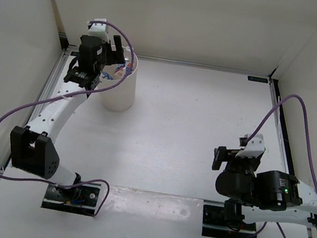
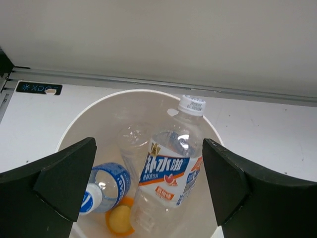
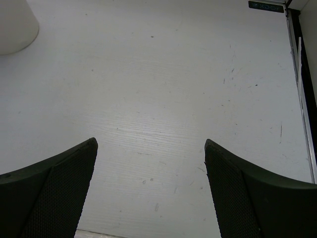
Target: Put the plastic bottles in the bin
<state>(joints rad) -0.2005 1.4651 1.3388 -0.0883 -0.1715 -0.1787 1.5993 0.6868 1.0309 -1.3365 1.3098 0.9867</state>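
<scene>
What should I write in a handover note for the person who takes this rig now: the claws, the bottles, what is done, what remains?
Left claw: open, empty, above the bin.
Right claw: open, empty, over the bare table.
In the bin: white-blue-red label bottle, tilted, cap near the rim; blue label bottle; plain clear bottle; orange bottle.
Done: all four bottles are in; none shows on the table.
Left: probably only to draw the left arm away from the bin.

A white bench point(image 1: 192, 136), faintly scuffed and specked, is boxed in by plain white walls point(image 1: 181, 14) — a metal rail point(image 1: 46, 92) runs along its left edge, and a small dark label point(image 1: 257, 80) sits at its far right corner.
</scene>
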